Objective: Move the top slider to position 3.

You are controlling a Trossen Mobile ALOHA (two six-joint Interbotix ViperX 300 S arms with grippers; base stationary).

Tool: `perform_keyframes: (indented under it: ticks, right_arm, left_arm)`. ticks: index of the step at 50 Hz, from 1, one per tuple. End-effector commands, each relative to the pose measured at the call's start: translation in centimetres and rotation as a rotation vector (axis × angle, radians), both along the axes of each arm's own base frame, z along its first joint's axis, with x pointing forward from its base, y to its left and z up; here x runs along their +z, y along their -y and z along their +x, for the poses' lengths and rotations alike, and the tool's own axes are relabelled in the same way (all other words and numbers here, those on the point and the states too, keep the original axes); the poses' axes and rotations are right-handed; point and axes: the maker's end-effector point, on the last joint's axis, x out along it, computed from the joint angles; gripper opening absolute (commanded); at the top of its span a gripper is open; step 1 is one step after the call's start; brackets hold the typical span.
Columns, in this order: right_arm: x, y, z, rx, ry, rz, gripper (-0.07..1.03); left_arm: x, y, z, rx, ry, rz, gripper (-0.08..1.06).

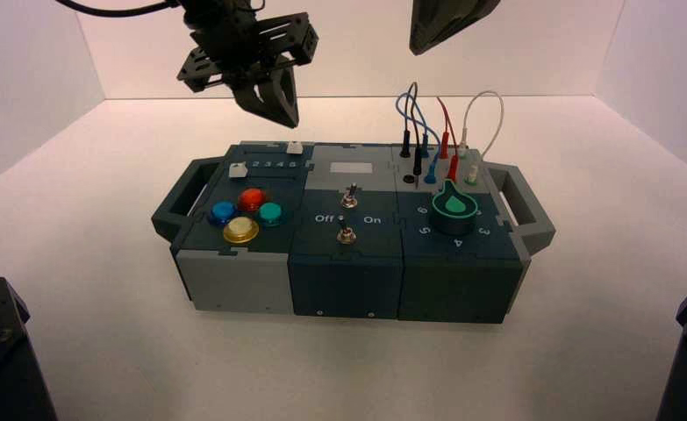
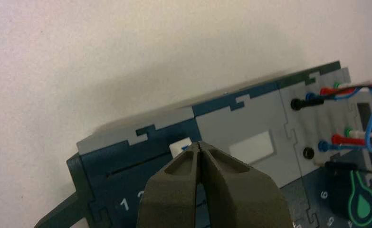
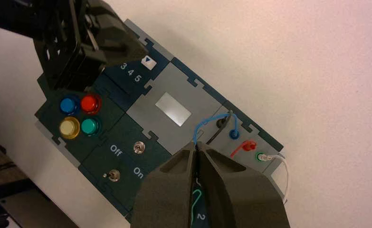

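The left gripper (image 1: 274, 103) hangs pinched shut above the box's back edge — open air beneath — just behind the tiny white cube-shaped top slider (image 1: 295, 147); the right gripper (image 3: 197, 148), likewise closed, waits high.

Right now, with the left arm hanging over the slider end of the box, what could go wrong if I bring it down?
1. Two white knobs sit close together: the top slider at the far edge and the lower slider knob by the digit row. The shut left gripper could come down on the wrong one.
2. The top slider is at the 5 end; position 3 is only two digits off, so a push may overshoot.
3. The knob is tiny, so the closed tips might slip off it.
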Motion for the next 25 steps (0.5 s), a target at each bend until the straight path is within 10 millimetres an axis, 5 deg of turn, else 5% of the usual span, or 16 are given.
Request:
perform_keyframes:
  ticks: [1,13,25]
  right_arm:
    - [0.7,-0.4,0.3,0.005,0.022,0.016,-0.02]
    - [0.8,-0.4,0.3,0.002,0.024,0.019,-0.02]
    - [0.8,-0.5,0.3,0.000,0.024,0.021,-0.02]
  left_arm:
    - [1.2,1.4,0.7,-0.014,0.034,-0.024,-0.03]
    - [1.4,2.4,0.2,-0.007,0.028,-0.032,-0.03]
    - [1.5,1.2,0.9,0.016,0.055,0.055,-0.03]
